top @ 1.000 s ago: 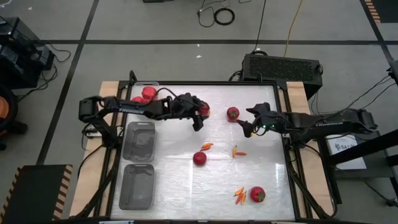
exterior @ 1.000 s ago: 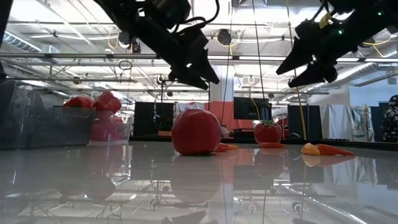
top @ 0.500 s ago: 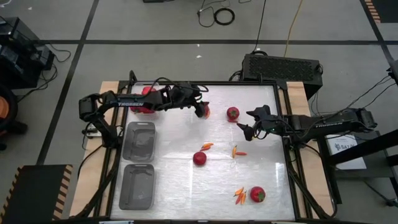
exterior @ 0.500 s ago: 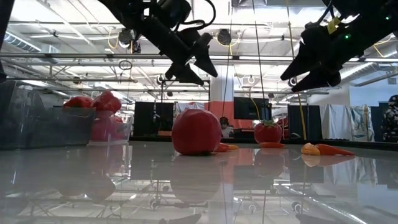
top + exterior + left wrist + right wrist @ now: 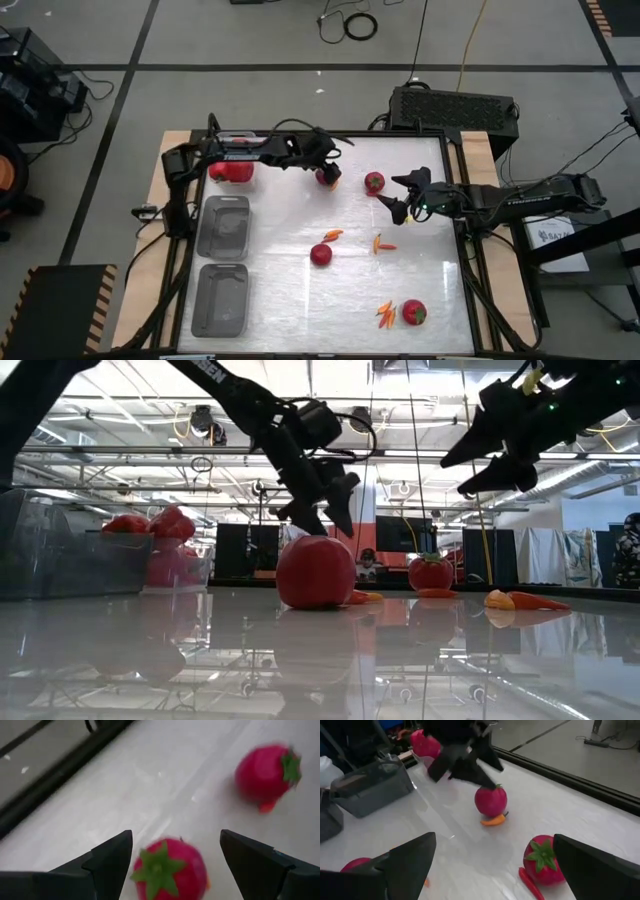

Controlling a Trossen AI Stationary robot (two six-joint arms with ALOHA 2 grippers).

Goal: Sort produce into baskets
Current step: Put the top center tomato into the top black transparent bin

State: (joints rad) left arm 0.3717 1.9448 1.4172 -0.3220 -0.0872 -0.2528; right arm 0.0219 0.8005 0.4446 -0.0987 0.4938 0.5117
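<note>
- The room beyond the table is an open workshop, with ceiling pipes, hanging cables and dark monitors showing in the low view; grey floor with black tape lines surrounds the rig
- The glossy white table (image 5: 280, 300) mirrors the produce
- Three clear baskets line its left edge: the far basket (image 5: 222, 141) already holds red peppers (image 5: 232, 170); the middle basket (image 5: 224, 226) and the near basket (image 5: 219, 300) look empty
- The left gripper (image 5: 328, 172) is low over a red tomato (image 5: 326, 178) at the far side, jaws open on either side of it and not closed; a small orange chili (image 5: 494, 820) lies against that tomato
- The right gripper (image 5: 403, 203) hangs open near a second tomato (image 5: 374, 182), holding nothing
- Still loose: a tomato at centre (image 5: 320, 254), another near the front right (image 5: 413, 312), chilies (image 5: 384, 315) beside it and four more chilies (image 5: 356, 239) mid-table
- Judged step: the pick of the far tomato. Next it likely needs the jaws to close squarely on the fruit, clear of the chili, then a carry to a basket
</note>
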